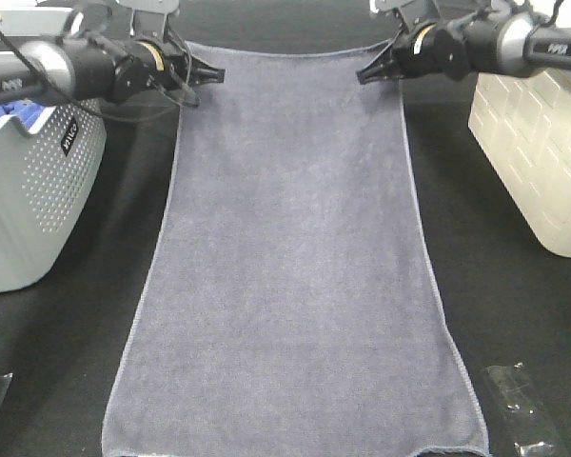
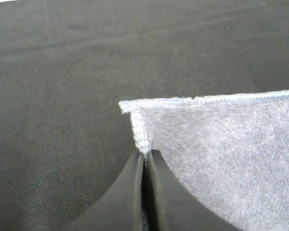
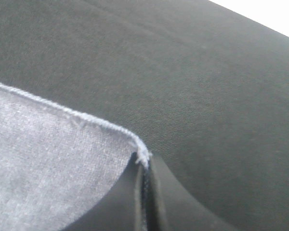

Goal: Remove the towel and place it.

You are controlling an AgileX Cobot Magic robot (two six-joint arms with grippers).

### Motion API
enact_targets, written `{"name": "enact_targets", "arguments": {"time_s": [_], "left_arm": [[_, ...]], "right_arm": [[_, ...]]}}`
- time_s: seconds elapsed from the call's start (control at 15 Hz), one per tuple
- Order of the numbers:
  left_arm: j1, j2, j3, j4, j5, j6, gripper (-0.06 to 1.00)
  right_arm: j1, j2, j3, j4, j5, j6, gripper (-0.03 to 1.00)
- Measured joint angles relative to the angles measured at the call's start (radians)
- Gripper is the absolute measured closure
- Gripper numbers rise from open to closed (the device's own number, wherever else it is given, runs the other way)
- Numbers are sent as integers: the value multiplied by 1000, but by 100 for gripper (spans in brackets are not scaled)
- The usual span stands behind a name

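Jaws on both sides are clamping shut on the towel (image 1: 295,286), with the left gripper (image 1: 212,74) and right gripper (image 1: 366,75) each pinching a far corner. It's lying on the black table (image 1: 514,314), long axis running away from them toward the near edge. The grey basket (image 1: 38,181) is holding something blue (image 1: 5,119); the cream basket (image 1: 533,162) isn't showing its inside.

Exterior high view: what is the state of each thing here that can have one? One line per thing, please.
towel: unfolded, spread lengthwise, outside both baskets, held at its two far corners.
left gripper: shut on the towel's far left corner.
right gripper: shut on the towel's far right corner.
grey basket: upright, a blue cloth inside.
cream basket: upright; contents not visible.
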Motion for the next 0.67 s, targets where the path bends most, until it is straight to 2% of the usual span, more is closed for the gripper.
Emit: {"name": "enact_targets", "arguments": {"time_s": [0.27,0.4,0.47,0.6,0.67], "left_arm": [[0,62,-32,0,-25,0,94],[0,96,-32,4,-14,0,94],[0,96,-32,4,-14,0,94],[0,100,-32,2,6,-8,91],[0,99,-32,-3,6,-25,81]], "right_arm": [[0,58,0,0,-38,0,97],[0,95,0,0,-55,0,89],[0,95,0,0,-55,0,89],[0,104,0,0,-55,0,73],[0,104,0,0,-60,0,58]]}}
